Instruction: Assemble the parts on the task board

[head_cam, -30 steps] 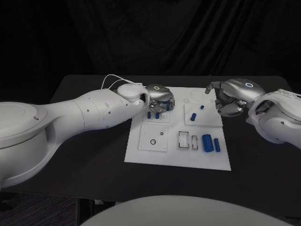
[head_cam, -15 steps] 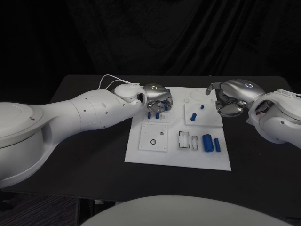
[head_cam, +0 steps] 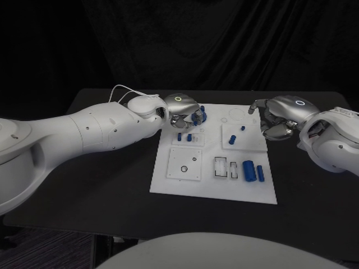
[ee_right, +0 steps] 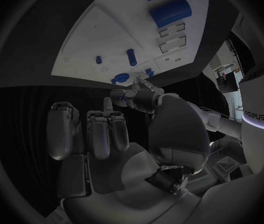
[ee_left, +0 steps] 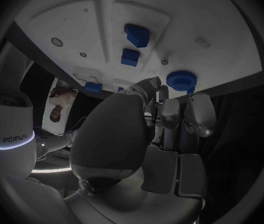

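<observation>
The white task board (head_cam: 220,188) lies mid-table. My left hand (head_cam: 183,109) hovers over its far left corner and pinches a small blue peg (head_cam: 199,116) at its fingertips; the left wrist view shows a round blue part (ee_left: 181,79) on the board, beyond the fingertips. Two short blue pegs (head_cam: 183,137) stand in the plate just below the hand. My right hand (head_cam: 276,119) hangs over the board's far right edge, fingers apart, holding nothing. One small blue peg stands in the plate beside it, and a larger blue piece lies on its side there. A large blue cylinder (head_cam: 247,170) and a thinner one (head_cam: 259,173) lie at the near right.
A square plate with small holes (head_cam: 184,163) and two rectangular slots (head_cam: 219,166) take up the board's near half. Black table (head_cam: 106,168) surrounds the board on all sides. A white cable (head_cam: 127,92) loops off my left wrist.
My left hand has risen and drawn back from the far left plate, carrying a small blue peg. The right hand has barely moved.
</observation>
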